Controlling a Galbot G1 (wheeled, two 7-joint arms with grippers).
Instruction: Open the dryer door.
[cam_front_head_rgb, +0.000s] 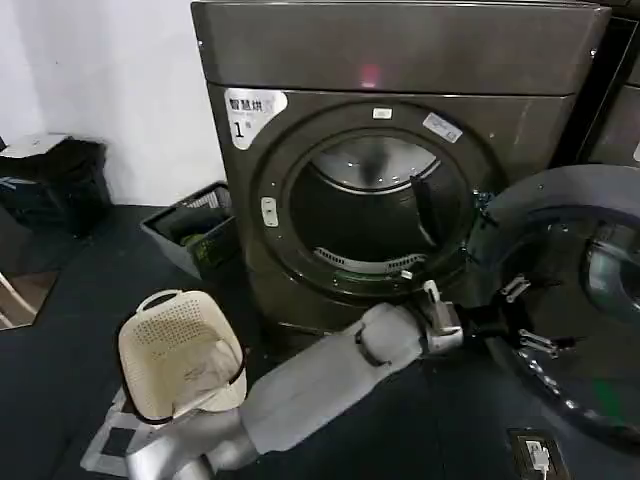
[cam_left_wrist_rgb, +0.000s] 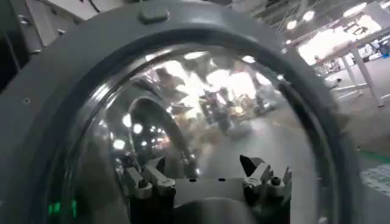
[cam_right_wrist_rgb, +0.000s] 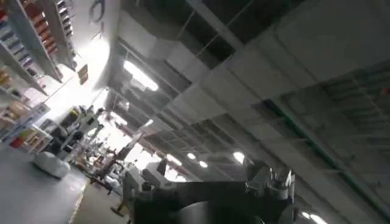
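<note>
Standing wide open, the dryer door (cam_front_head_rgb: 575, 300) hangs out to the right of the dryer (cam_front_head_rgb: 400, 160). We see its dark grey back rim and the round glass in the middle. The big round hole of the dryer is bare, and the shiny drum shows inside. A small pink light glows on the top panel, and a white label with a "1" (cam_front_head_rgb: 250, 110) sits near the top left corner of the front.

One grey arm reaches from the bottom left across to the door. Its tip is the left gripper (cam_front_head_rgb: 532, 318), and it is right up against the inner side of the door. The jaws are apart, with nothing held between them. In the left wrist view the left gripper (cam_left_wrist_rgb: 204, 182) points at the curved glass, very close.

The right gripper (cam_right_wrist_rgb: 207, 182) points up at a ceiling with lights, and its jaws are apart too.

A cream laundry basket (cam_front_head_rgb: 180, 350) stands on the dark floor to the left of the dryer.
</note>
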